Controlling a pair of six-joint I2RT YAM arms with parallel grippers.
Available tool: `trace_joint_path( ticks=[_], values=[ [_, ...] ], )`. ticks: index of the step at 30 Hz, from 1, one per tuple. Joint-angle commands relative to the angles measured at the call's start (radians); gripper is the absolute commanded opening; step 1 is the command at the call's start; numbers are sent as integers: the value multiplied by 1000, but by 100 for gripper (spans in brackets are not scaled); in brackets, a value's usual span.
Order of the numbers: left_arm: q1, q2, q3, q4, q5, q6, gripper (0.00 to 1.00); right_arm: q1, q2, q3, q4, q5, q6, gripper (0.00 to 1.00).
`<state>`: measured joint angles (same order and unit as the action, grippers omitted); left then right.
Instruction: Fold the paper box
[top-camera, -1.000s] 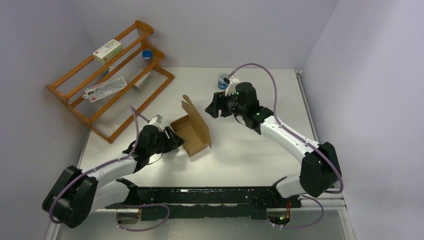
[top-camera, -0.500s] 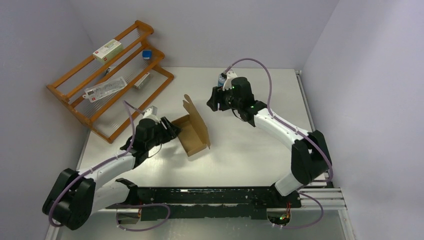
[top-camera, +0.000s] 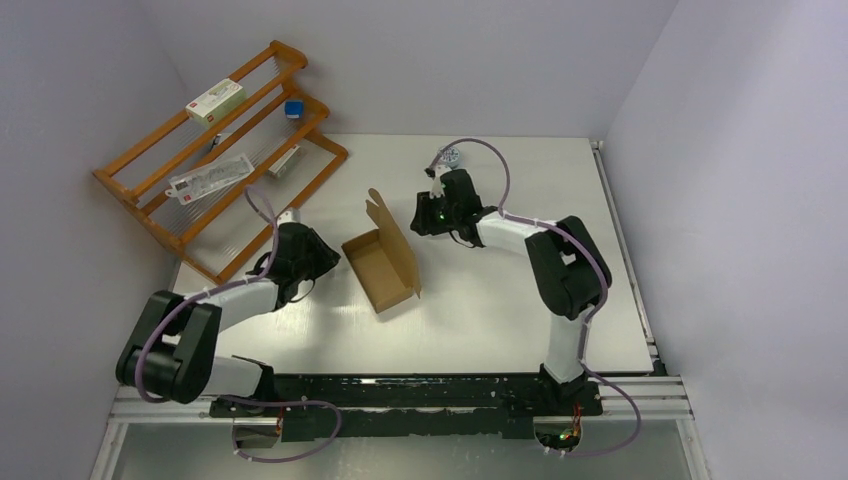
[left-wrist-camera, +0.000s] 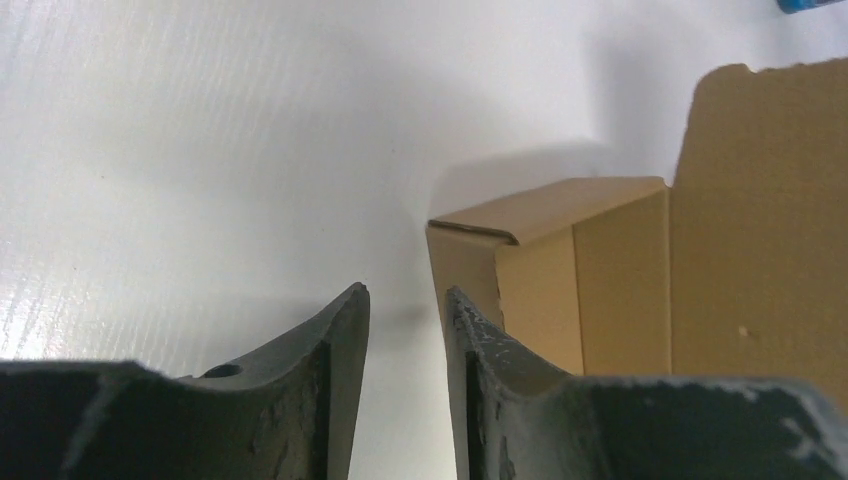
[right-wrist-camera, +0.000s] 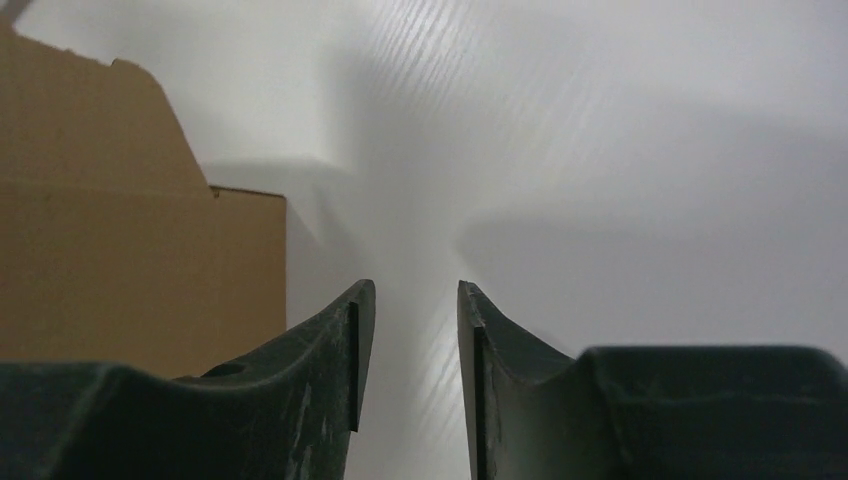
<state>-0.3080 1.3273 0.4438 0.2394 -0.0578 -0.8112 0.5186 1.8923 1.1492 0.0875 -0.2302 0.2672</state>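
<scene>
My left gripper (left-wrist-camera: 405, 295) narrowly parted, empty, just left of the plain brown corrugated cardboard box (top-camera: 375, 268), lid flap (top-camera: 395, 240) raised, on the white table (top-camera: 480, 300), my right gripper (right-wrist-camera: 415, 285) likewise, near its right.

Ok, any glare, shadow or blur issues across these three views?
Top external: sharp, even light, paper box casts a faint shadow. Left wrist: glare washes out the table at upper left. Right wrist: broad soft shadows on the table.
</scene>
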Motion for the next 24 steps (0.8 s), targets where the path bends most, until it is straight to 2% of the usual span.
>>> trace_joint_path(
  ticks=[1, 5, 12, 24],
  values=[
    [25, 57, 51, 28, -10, 35, 38, 15, 71, 53, 122, -36, 17, 39],
    [37, 95, 78, 6, -46, 67, 37, 28, 132, 70, 149, -45, 21, 38],
    [38, 162, 91, 56, 65, 77, 29, 68, 173, 58, 182, -83, 44, 35],
    [27, 272, 180, 81, 142, 144, 29, 104, 223, 88, 213, -118, 31, 34]
  ],
)
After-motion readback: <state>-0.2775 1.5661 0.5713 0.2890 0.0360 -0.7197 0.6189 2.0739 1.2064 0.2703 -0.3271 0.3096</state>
